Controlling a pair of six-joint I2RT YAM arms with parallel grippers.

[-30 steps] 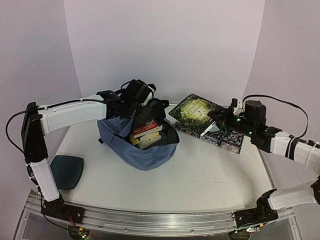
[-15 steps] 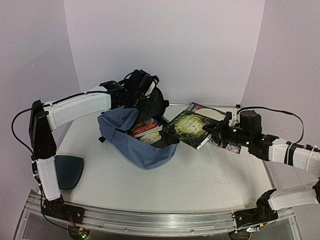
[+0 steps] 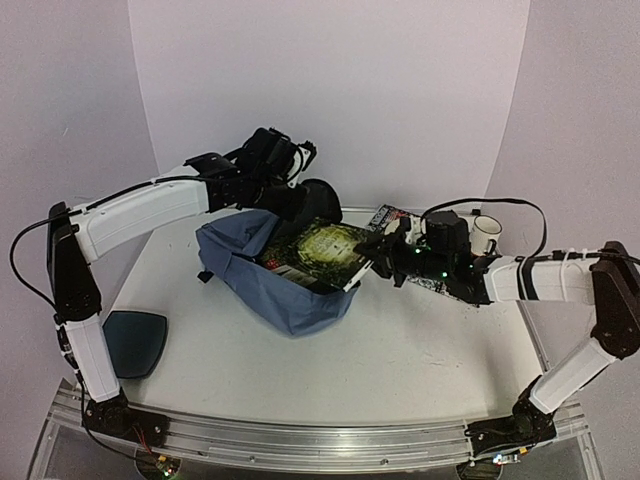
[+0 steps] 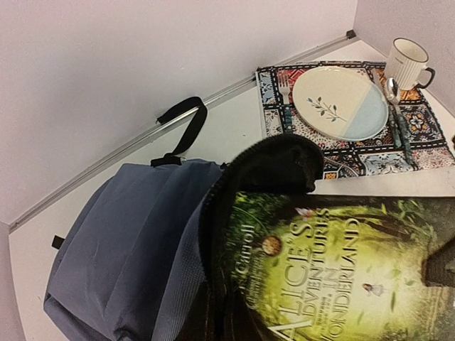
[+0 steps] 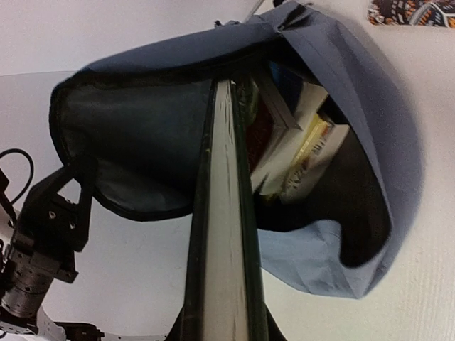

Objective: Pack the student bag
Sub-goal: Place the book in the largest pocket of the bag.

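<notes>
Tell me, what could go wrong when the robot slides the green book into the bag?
1. The green book could bump the books already inside the student bag and jam.
2. The left jaws hold the bag's dark flap up; if it slips, the opening might drop onto the book.

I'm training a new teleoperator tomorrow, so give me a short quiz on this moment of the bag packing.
1. True or false: no gripper holds the green book.
2. Which gripper lifts the rim of the student bag to keep it open? A) left gripper B) right gripper
3. Name the dish lying on the patterned placemat.

Key: 1 false, the right gripper grips it, tilted over the bag's mouth. 2 A. 3 plate.
</notes>
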